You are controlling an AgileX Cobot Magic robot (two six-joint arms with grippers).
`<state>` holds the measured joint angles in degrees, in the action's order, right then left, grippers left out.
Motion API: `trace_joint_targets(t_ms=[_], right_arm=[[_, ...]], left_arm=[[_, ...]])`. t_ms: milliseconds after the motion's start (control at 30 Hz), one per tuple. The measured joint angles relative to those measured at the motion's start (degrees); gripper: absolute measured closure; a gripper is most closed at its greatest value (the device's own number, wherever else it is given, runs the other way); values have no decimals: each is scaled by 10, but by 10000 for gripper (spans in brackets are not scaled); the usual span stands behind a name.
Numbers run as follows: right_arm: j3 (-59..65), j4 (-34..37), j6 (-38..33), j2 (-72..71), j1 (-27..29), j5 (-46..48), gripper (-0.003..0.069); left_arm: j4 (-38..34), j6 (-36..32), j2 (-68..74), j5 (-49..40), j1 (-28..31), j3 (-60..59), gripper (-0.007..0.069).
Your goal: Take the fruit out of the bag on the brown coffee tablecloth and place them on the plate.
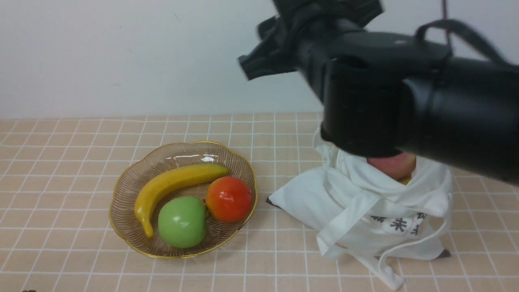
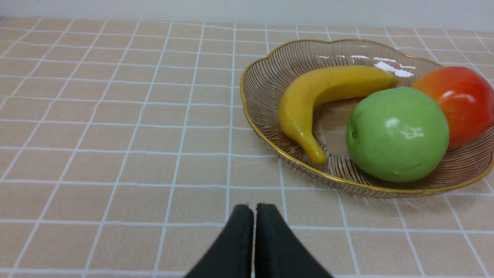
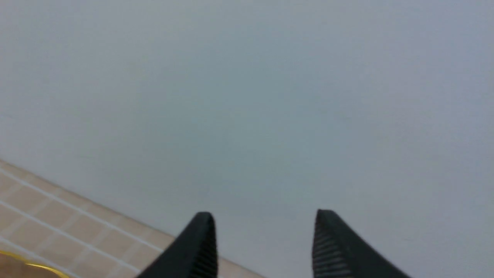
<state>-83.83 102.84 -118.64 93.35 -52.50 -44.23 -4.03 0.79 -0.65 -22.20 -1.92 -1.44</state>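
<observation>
While front view shows peach (image 1: 394, 166) in bag (image 1: 365, 211), beside plate (image 1: 121, 227) holding banana (image 1: 170, 182), apple (image 1: 182, 221), ball (image 1: 229, 198), only wrist views settle tool states: left tool (image 2: 254, 210) pressed together over cloth (image 2: 115, 135) near plate; right tool (image 3: 264, 220) spread, empty, facing wall (image 3: 247, 96).

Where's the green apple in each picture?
Front view: green apple at the plate's near edge, beside the banana.
Left wrist view: green apple in the plate, between banana and red-orange ball.
Right wrist view: not in it.
Shared landmark: the checked tablecloth, in all three.
</observation>
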Motion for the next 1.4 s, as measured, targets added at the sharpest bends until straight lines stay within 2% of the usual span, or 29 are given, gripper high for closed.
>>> trace_joint_targets(t_ms=[33, 67, 100, 133, 233, 467, 567, 667, 933, 1167, 1400], right_arm=[[6, 2, -41, -23, -9, -57, 506], [7, 3, -58, -31, -15, -81, 547], [9, 6, -96, -47, -22, -128, 613], [9, 8, -134, -63, -33, -188, 645], [10, 10, -193, -79, -50, -242, 665], [24, 10, -374, -80, -109, -247, 671], [26, 10, -399, -71, -128, -247, 671], [27, 10, -384, -67, -135, -247, 671], [27, 10, -258, -71, -136, -247, 673], [27, 10, -101, -122, -136, -247, 673], [27, 10, -29, -197, -136, -238, 673]], left_arm=[[0, 0, 0, 0, 0, 0, 632], [0, 0, 0, 0, 0, 0, 632], [0, 0, 0, 0, 0, 0, 632], [0, 0, 0, 0, 0, 0, 632], [0, 0, 0, 0, 0, 0, 632], [0, -1, 0, 0, 0, 0, 632], [0, -1, 0, 0, 0, 0, 632], [0, -1, 0, 0, 0, 0, 632], [0, -1, 0, 0, 0, 0, 632], [0, -1, 0, 0, 0, 0, 632], [0, -1, 0, 0, 0, 0, 632]])
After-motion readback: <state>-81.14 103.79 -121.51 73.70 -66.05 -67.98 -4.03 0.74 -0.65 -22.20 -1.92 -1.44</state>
